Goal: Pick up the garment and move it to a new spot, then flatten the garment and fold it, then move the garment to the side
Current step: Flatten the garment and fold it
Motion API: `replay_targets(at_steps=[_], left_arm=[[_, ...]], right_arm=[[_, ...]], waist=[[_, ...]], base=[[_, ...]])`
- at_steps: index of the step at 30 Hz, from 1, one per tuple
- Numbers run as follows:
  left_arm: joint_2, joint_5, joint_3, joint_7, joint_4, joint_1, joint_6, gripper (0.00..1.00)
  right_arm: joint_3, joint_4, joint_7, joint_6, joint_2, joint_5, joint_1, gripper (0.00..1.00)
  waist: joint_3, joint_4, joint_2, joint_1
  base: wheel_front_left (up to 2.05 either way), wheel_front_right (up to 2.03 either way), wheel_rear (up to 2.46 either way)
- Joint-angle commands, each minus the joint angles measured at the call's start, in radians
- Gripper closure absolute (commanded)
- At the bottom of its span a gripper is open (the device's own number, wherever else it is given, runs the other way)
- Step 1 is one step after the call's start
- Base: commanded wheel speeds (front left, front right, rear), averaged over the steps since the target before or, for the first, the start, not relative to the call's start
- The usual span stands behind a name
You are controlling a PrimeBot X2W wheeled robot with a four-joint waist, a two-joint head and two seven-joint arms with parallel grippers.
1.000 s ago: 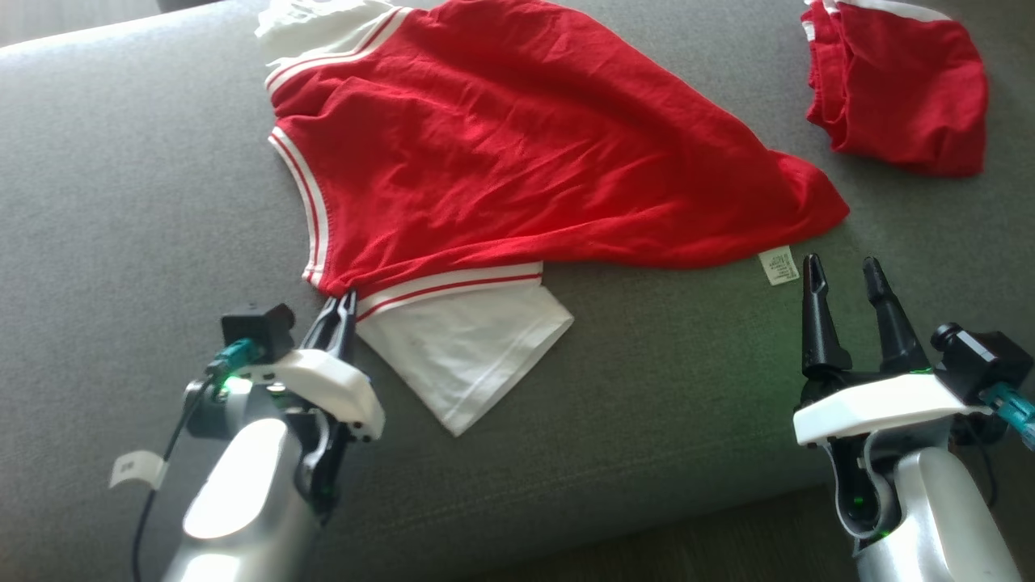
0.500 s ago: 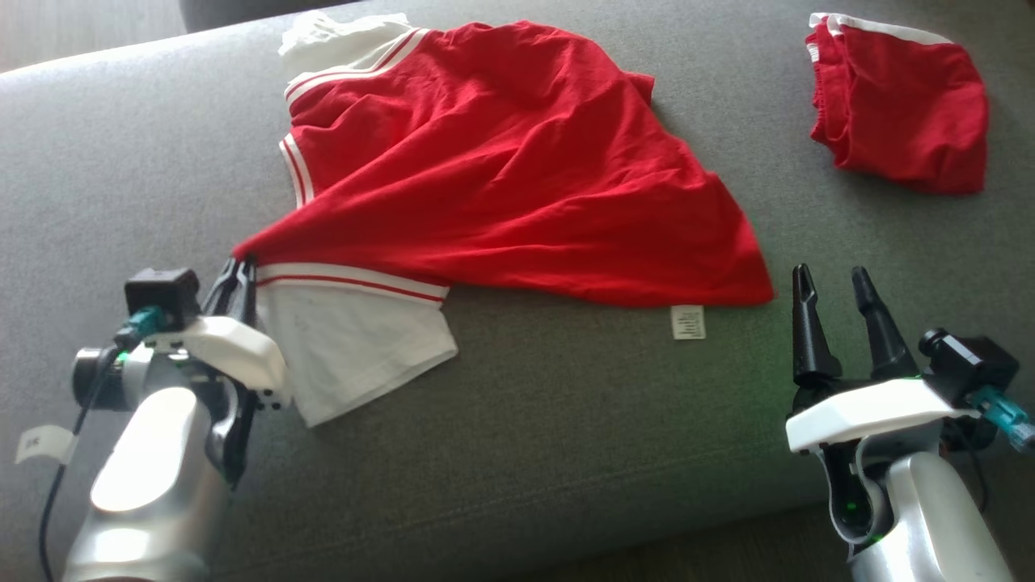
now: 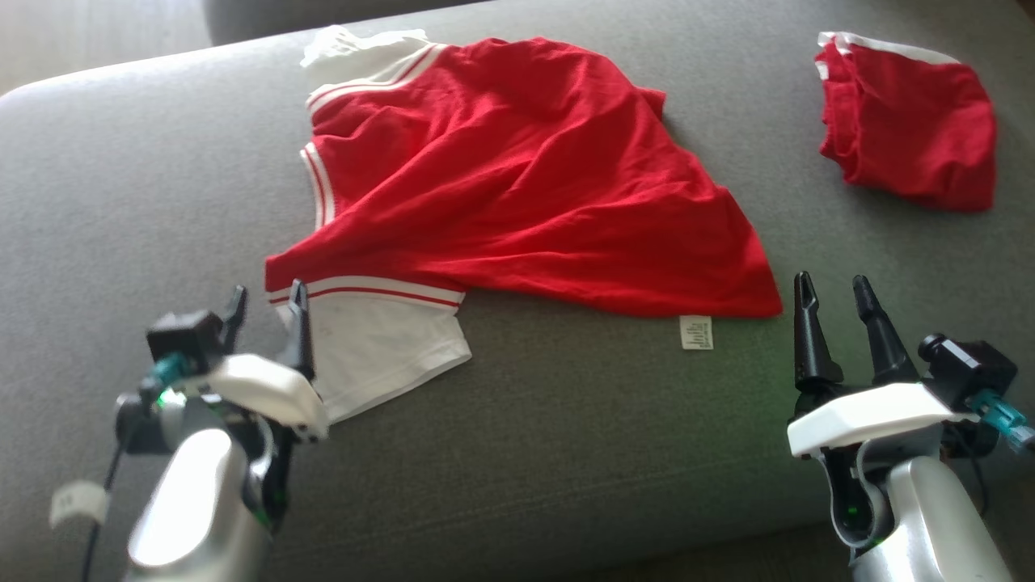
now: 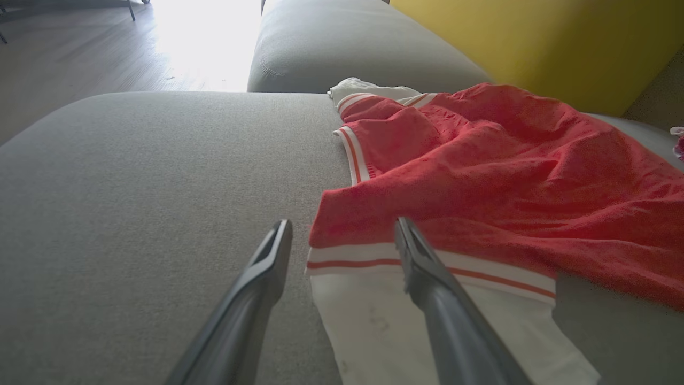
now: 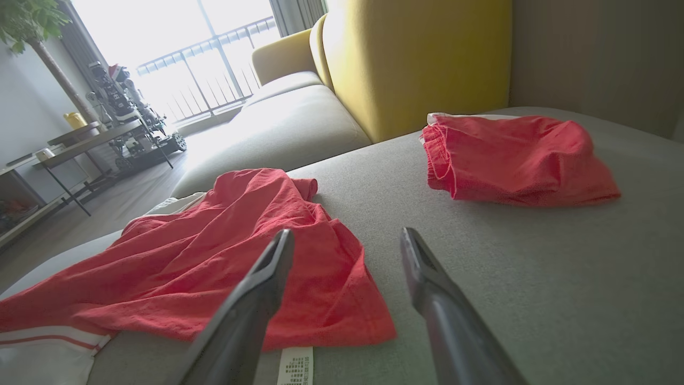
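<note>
The garment (image 3: 517, 194) is a red shirt with white, red-striped sleeves, spread wrinkled on the grey cushion (image 3: 121, 178). One white sleeve (image 3: 372, 339) lies at its near left corner. My left gripper (image 3: 267, 295) stands open just off that corner, with nothing between its fingers; in the left wrist view the red corner (image 4: 342, 224) and the sleeve (image 4: 374, 321) lie between and beyond the gripper (image 4: 344, 227). My right gripper (image 3: 833, 284) is open and empty, right of the white care label (image 3: 696, 332). In the right wrist view, the right gripper (image 5: 347, 235) points at the garment's hem (image 5: 331, 299).
A second red garment (image 3: 910, 121) lies bunched at the far right of the cushion, also in the right wrist view as a red bundle (image 5: 513, 158). A yellow backrest (image 5: 411, 59) rises behind. The cushion's front edge runs just below both arms.
The left gripper dragged the garment's corner leftward, then let go and opened, backing off slightly. The head camera has shifted a little. The right gripper stays open and still.
</note>
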Motion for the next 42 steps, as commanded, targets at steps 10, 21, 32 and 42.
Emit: replay_targets(at_steps=[10, 21, 32, 42], left_arm=[[-0.054, 0.021, 0.081, -0.013, -0.281, 0.189, 0.018, 0.00], [-0.087, 0.055, 0.097, -0.013, -0.371, 0.290, 0.010, 0.00], [-0.089, 0.031, 0.043, -0.013, -0.201, 0.234, -0.004, 0.00], [-0.090, 0.014, 0.022, -0.013, -0.057, 0.169, 0.030, 0.00]], right_arm=[[0.023, -0.029, -0.011, 0.000, -0.005, -0.015, -0.010, 0.00], [0.033, -0.023, -0.011, 0.000, -0.005, -0.015, -0.002, 0.00], [0.038, -0.034, -0.011, 0.000, -0.005, -0.014, -0.018, 0.00], [0.032, -0.040, -0.011, 0.000, -0.005, -0.008, -0.027, 0.00]], waist=[[-0.021, 0.062, -0.0001, 0.0000], [-0.033, 0.086, -0.0001, 0.0000], [0.012, 0.047, -0.0001, 0.0000], [0.035, 0.014, -0.0001, 0.0000]], base=[[0.00, 0.00, 0.00], [0.00, 0.00, 0.00], [0.00, 0.00, 0.00], [0.00, 0.00, 0.00]])
